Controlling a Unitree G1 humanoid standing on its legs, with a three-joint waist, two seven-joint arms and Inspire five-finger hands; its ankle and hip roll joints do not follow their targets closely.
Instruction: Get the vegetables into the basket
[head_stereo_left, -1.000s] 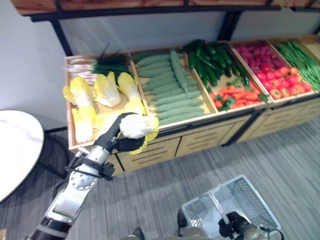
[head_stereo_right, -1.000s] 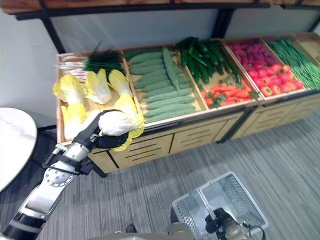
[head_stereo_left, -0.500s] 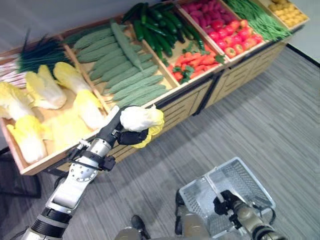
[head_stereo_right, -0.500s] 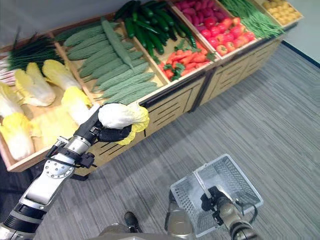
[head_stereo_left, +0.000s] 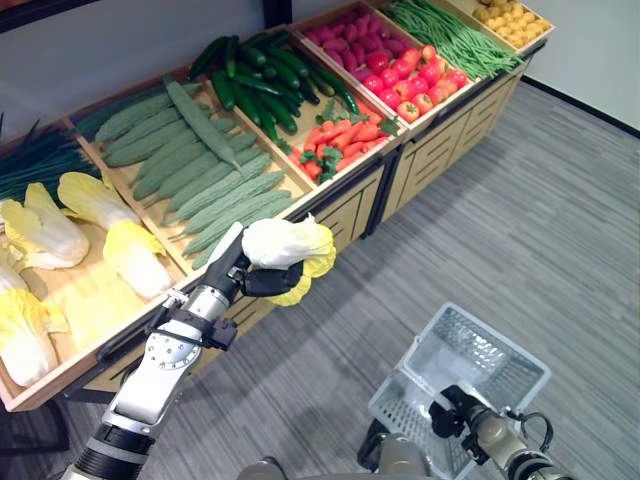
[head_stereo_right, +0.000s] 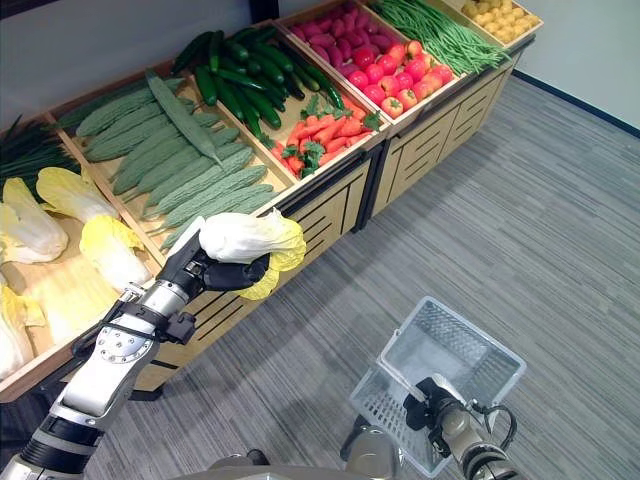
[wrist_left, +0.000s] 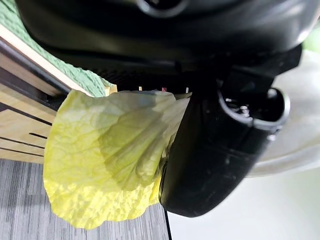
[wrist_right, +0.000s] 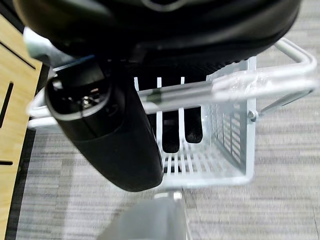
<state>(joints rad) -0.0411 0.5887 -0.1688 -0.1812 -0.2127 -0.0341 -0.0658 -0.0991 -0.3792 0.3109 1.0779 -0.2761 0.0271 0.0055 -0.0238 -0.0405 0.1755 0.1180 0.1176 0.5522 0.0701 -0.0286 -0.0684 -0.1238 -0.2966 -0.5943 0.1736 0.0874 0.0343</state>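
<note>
My left hand (head_stereo_left: 240, 277) is shut on a yellow-white napa cabbage (head_stereo_left: 285, 244), holding it in the air just in front of the wooden produce stand (head_stereo_left: 330, 205). The left wrist view has the cabbage's yellow leaves (wrist_left: 107, 155) beside the dark thumb (wrist_left: 215, 150). Low at the right, my right hand (head_stereo_left: 455, 410) is shut on the handle (wrist_right: 210, 90) of a pale grey plastic basket (head_stereo_left: 500, 365), which hangs above the floor. The cabbage is well to the left of the basket and higher.
The stand's bins hold more napa cabbages (head_stereo_left: 130, 255), bitter gourds (head_stereo_left: 200, 165), cucumbers (head_stereo_left: 265, 80), carrots (head_stereo_left: 345, 135), red apples (head_stereo_left: 395, 70), green beans (head_stereo_left: 450, 35) and yellow fruit (head_stereo_left: 510, 15). Grey striped floor (head_stereo_left: 540, 230) spreads to the right.
The camera has swung right, so the stand slid left in view. My left hand still holds the cabbage, now clear of the cabbage bin and nearer the gourds. The basket stays held.
</note>
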